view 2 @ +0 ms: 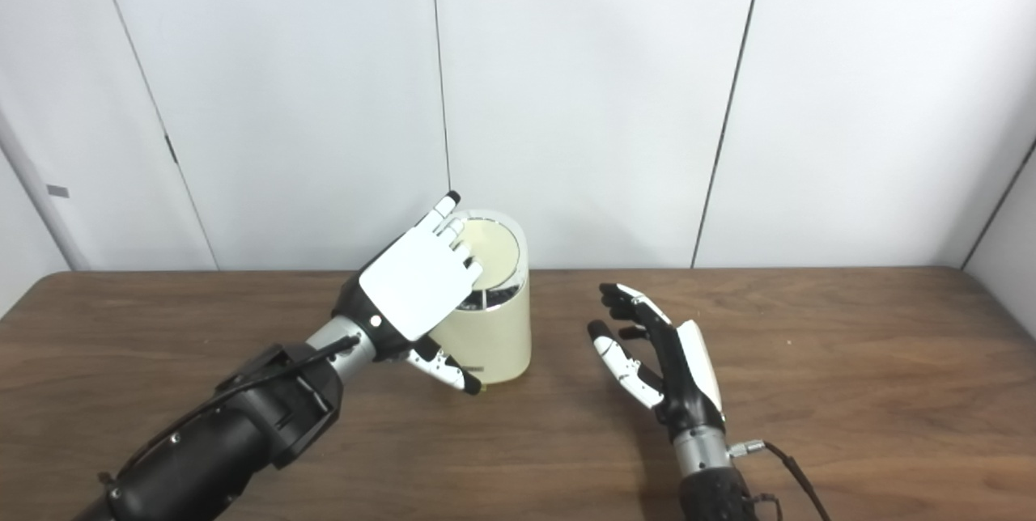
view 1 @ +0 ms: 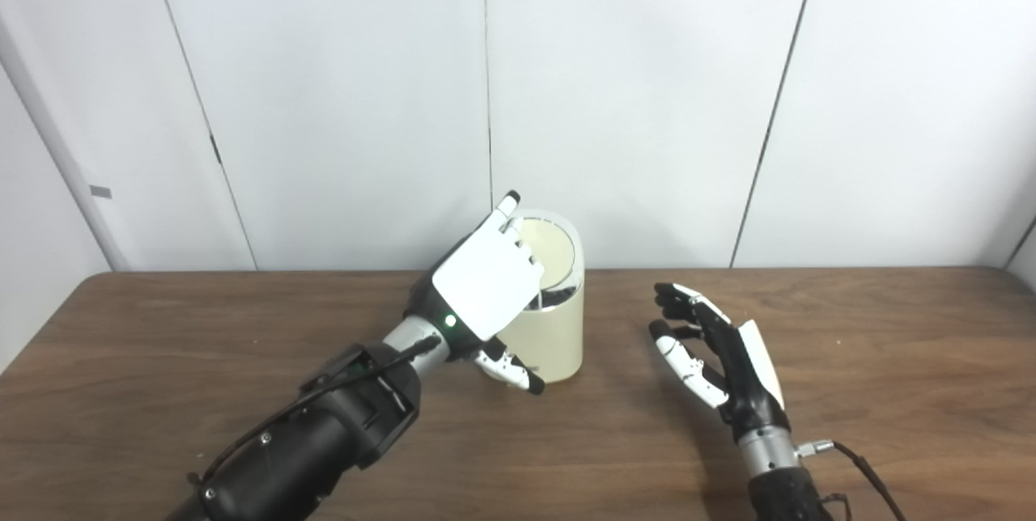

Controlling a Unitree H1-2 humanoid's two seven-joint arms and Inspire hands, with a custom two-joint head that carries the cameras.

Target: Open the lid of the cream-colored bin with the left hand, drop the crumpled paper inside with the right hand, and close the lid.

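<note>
1. The wall (view 1: 631, 84) of white panels with thin dark seams stands behind everything and fills the upper half of both views.
2. The worktop (view 1: 890, 359) is dark brown wood and it runs across the whole width, up to the wall.
3. The left arm (view 1: 324, 424) is black and thick; it comes in from the lower left corner and goes up toward the middle, with a thin cable along it.
4. The cream-colored bin (view 1: 558, 335) is a round, upright container near the back edge of the worktop, a little left of the middle. Its lid (view 1: 554, 254) is tilted — under its lower edge a dark gap shows.
5. The left hand (view 1: 486, 286) is at the left side of the bin top. Its white back faces the camera, its fingers (view 1: 508, 205) lie on the lid's edge, and the thumb (view 1: 510, 371) points down in front of the bin wall. I cannot tell if it truly grips the lid or only presses on it.
6. The right hand (view 1: 716, 351) is well to the right of the bin, above the worktop. It is released — fingers close together and half curled, palm turned left, nothing in it.
</note>
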